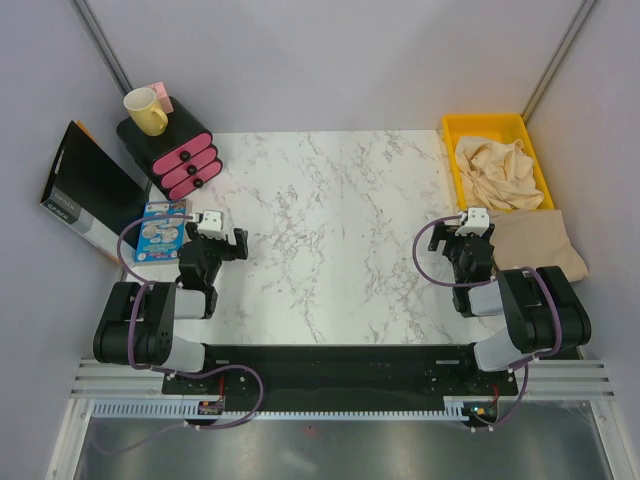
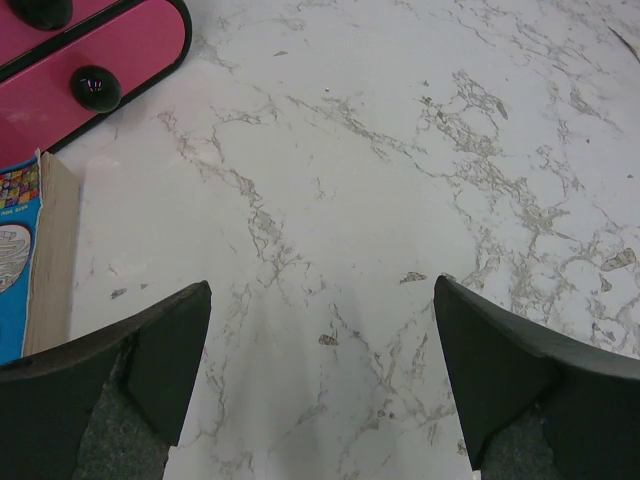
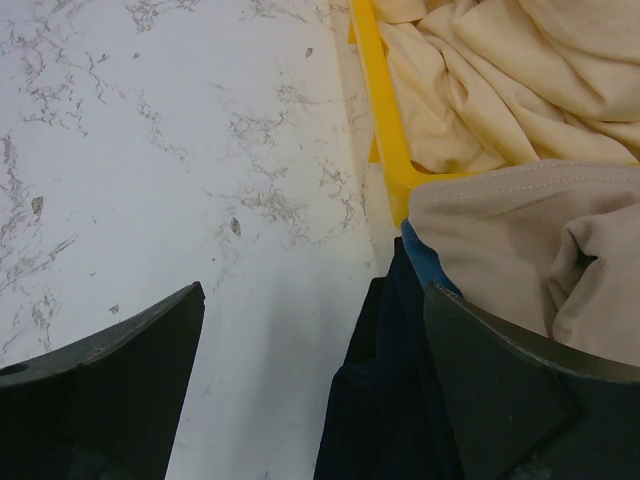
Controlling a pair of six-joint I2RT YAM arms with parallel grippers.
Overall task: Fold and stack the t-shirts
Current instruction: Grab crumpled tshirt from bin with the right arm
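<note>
White marble-patterned table point(image 1: 330, 220) between plain pale grey walls point(image 1: 330, 60), under even light.

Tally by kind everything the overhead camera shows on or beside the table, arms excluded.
Yellow tray: 1
T-shirts: 2 (cream t-shirt crumpled in the tray, tan t-shirt beside it)
Yellow mug: 1
Black-and-pink drawer unit: 1
Blue book: 1
Black box: 1
Pale pink item behind the mug: 1
Total: 8

Your marble table point(image 1: 330, 230) carries a yellow tray point(image 1: 484, 122) at its far right (a tan t-shirt point(image 1: 535, 245) just near of it), a pink-and-black drawer unit point(image 1: 188, 160) far left, a blue book point(image 1: 158, 232) just near of that.
</note>
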